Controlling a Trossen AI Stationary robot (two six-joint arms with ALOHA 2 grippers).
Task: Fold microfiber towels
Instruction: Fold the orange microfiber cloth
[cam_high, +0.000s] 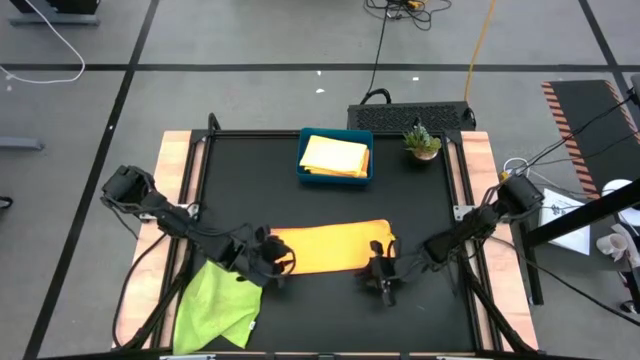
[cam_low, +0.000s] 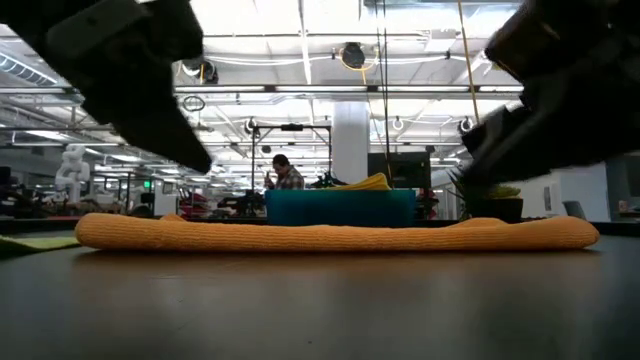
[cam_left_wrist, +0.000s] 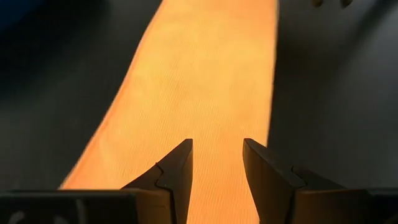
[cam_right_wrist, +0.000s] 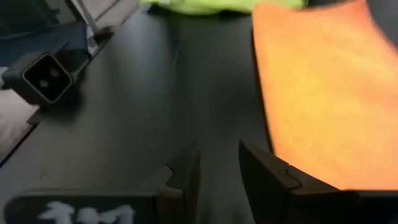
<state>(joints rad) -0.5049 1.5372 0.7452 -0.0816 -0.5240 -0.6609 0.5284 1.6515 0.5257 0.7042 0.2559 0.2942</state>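
Orange towel: soft orange microfiber towel (cam_high: 328, 247) lies folded into a long band mid-table
Left gripper (cam_left_wrist: 216, 163): over the band's left end; fingers spread, pinching nothing
Right gripper (cam_right_wrist: 219, 167): at the band's right end, beside its edge; fingers parted, empty
Lime green cloth (cam_high: 218, 305): crumpled at the front left corner
Blue tray (cam_high: 336, 176): rigid rectangular tray at the back; holds folded yellow cloth (cam_high: 335, 155)

Orange towel (cam_high: 330, 247) folded flat mid-table; lime green towel (cam_high: 218, 305) crumpled at front-left; yellow towel (cam_high: 335, 156) in tray
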